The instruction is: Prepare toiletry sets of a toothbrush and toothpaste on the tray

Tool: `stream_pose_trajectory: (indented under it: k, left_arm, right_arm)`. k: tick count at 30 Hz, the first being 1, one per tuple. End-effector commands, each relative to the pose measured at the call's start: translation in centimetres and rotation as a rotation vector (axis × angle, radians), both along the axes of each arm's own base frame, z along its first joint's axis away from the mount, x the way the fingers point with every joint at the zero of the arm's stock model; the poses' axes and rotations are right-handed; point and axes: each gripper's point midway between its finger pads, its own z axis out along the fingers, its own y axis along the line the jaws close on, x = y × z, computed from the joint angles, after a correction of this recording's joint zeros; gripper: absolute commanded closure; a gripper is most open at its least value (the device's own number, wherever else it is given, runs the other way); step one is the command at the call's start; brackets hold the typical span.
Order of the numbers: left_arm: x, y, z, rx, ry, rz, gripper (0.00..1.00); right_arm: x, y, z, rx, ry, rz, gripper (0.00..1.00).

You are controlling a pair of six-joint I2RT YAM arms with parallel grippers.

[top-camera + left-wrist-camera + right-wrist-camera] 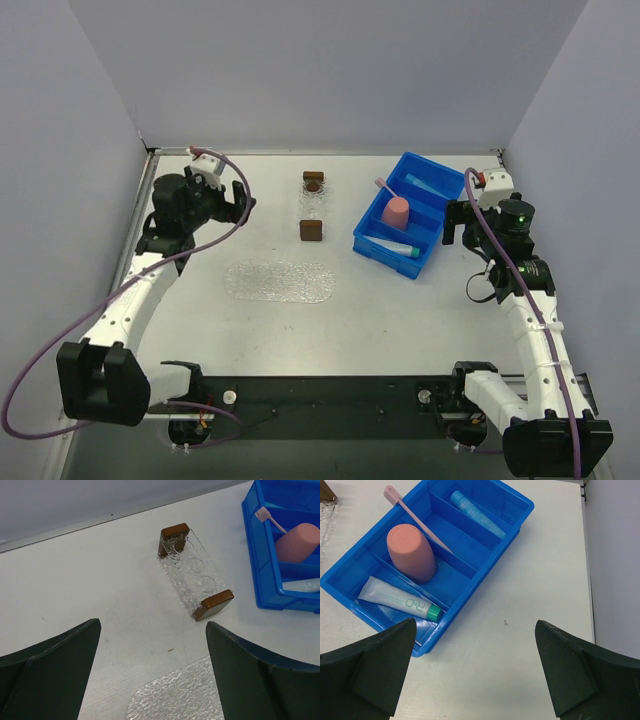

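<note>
The clear tray (279,281) lies on the surface, left of the blue bin (438,233) holding a pink cup (397,211), toothbrush (383,186) and toothpaste (395,248).

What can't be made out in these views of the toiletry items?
- Left wrist view: toothbrush handle hidden behind the pink cup.
- Left wrist view: tray cut off by the bottom edge; blue bin cut by the right edge.
- Top view: print on the whitish toothpaste tube too small.
</note>
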Motion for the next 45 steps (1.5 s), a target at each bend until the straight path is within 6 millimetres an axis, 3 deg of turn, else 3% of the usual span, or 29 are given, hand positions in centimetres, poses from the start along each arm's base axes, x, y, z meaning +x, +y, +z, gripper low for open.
stream_pose_trajectory:
  k: [1,3,4,5,7,8,10,11,12,16,18,20,21,22,24,25,27,29,30,45]
  left_arm:
    - [1.0,-2.8,0.3,0.023,0.049,-0.059,0.03]
    - [1.6,-4.3,-1.0,0.049,0.093,-0.058,0.03]
    - [2.2,-4.8,0.0,0.074,0.069,-0.066,0.03]
    - [2.5,-5.3,-0.3,0.086,0.081,-0.068,0.03]
    - [3.2,-6.4,-1.6,0.118,0.122,-0.052,0.03]
    - [3.8,-6.7,-1.1,0.122,0.112,-0.042,0.03]
    - [4.8,-7.4,-2.5,0.152,0.135,-0.020,0.03]
    - [5.5,-7.7,-1.7,0.155,0.119,-0.012,0.03]
    - [6.2,-8.0,-3.1,0.173,0.147,-0.006,0.03]
    - [8.2,-9.2,-3.9,0.180,0.177,0.023,0.04]
    - [8.9,-10.8,-4.4,0.195,0.188,0.009,0.04]
    - [9.5,-10.9,-4.9,0.241,0.195,0.072,0.03]
    - [9.4,-12.2,-6.1,0.266,0.210,0.064,0.03]
    - [9.9,-12.7,-5.4,0.273,0.191,0.081,0.03]
    - [10.2,-13.4,-6.9,0.317,0.214,0.107,0.03]
    - [10.6,-13.9,-6.4,0.286,0.214,0.128,0.02]
    - [10.8,-14.5,-8.0,0.291,0.254,0.133,0.03]
    - [11.1,-15.2,-8.2,0.268,0.276,0.140,0.03]
    - [11.3,-15.6,-9.5,0.266,0.307,0.146,0.02]
    - [13.4,-18.1,-14.3,0.263,0.429,0.180,0.03]
  right_arm:
    - [0.4,0.4,1.4,0.002,-0.033,0.022,0.00]
    - [0.4,0.3,1.2,0.000,-0.027,0.021,0.00]
    - [0.5,0.3,1.1,0.001,-0.024,0.021,0.00]
    - [0.5,0.3,1.1,0.002,-0.022,0.022,0.00]
    - [0.5,0.4,1.1,0.003,-0.021,0.025,0.00]
    - [0.5,0.5,1.0,0.004,-0.018,0.030,0.00]
    - [0.5,0.6,0.9,0.003,-0.018,0.035,0.00]
    - [0.5,0.5,0.9,0.000,-0.016,0.035,0.00]
    - [0.6,0.5,0.8,-0.003,-0.015,0.036,0.00]
    - [0.6,0.3,0.6,-0.012,-0.009,0.032,0.00]
    - [0.7,0.3,0.6,-0.014,-0.007,0.033,0.00]
    - [0.7,0.4,0.4,-0.014,-0.001,0.036,0.00]
    - [0.7,0.3,0.4,-0.015,-0.001,0.037,0.00]
    - [0.7,0.3,0.3,-0.015,0.000,0.037,0.00]
    - [0.8,0.3,0.2,-0.018,0.003,0.038,0.00]
    - [0.8,0.3,0.2,-0.019,0.003,0.039,0.00]
    - [0.8,0.3,0.0,-0.020,0.008,0.041,0.00]
    - [0.8,0.3,0.0,-0.023,0.011,0.039,0.00]
    - [0.8,0.3,-0.1,-0.023,0.012,0.041,0.00]
    - [1.0,0.3,-0.4,-0.031,0.021,0.045,0.00]
